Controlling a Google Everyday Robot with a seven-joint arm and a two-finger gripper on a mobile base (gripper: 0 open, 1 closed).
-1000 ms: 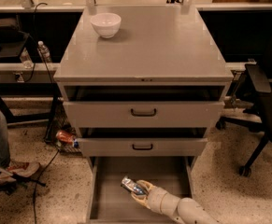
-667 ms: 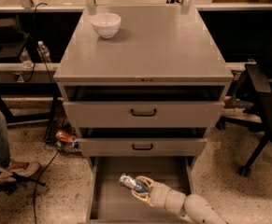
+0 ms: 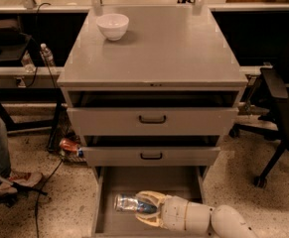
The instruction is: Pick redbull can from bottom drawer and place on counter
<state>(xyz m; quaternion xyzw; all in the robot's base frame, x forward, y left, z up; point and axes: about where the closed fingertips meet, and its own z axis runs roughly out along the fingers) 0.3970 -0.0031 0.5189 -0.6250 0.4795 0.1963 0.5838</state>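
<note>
Gripper (image 3: 145,207) raised over open bottom drawer (image 3: 134,180), cream fingers (image 3: 151,197) clasped on either side of redbull can (image 3: 126,203). Can held on its side, poking out past fingertips toward drawer's left wall. Two upper drawers directly above gripper, both slightly open. Counter (image 3: 174,48) well above gripper; white bowl (image 3: 112,26) near its far left corner.

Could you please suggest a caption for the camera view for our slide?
The end effector grips the redbull can lifted above the open bottom drawer, with a white bowl on the counter above.
</note>
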